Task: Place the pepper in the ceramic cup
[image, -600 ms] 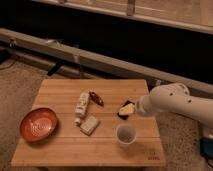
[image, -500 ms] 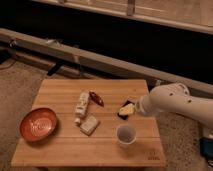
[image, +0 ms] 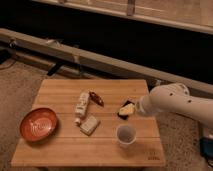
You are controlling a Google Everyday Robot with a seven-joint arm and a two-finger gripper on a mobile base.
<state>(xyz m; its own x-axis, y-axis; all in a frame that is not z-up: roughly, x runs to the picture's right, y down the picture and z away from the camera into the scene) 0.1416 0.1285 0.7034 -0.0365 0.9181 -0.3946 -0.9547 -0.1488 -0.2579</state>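
Observation:
The pepper [image: 96, 98], a small dark red pod, lies on the wooden table [image: 65, 145] just right of the white bottle [image: 81, 106]. The ceramic cup [image: 125, 134], small and pale, stands upright near the table's front right. My gripper [image: 127, 109] reaches in from the right on a white arm [image: 172, 105] and hovers well above the table, behind the cup and right of the pepper, apart from both. Something pale and yellowish shows at its tip.
An orange-red patterned bowl [image: 38, 124] sits at the table's front left. A small pale block [image: 90, 124] lies in front of the bottle. A dark wall with a rail runs behind the table.

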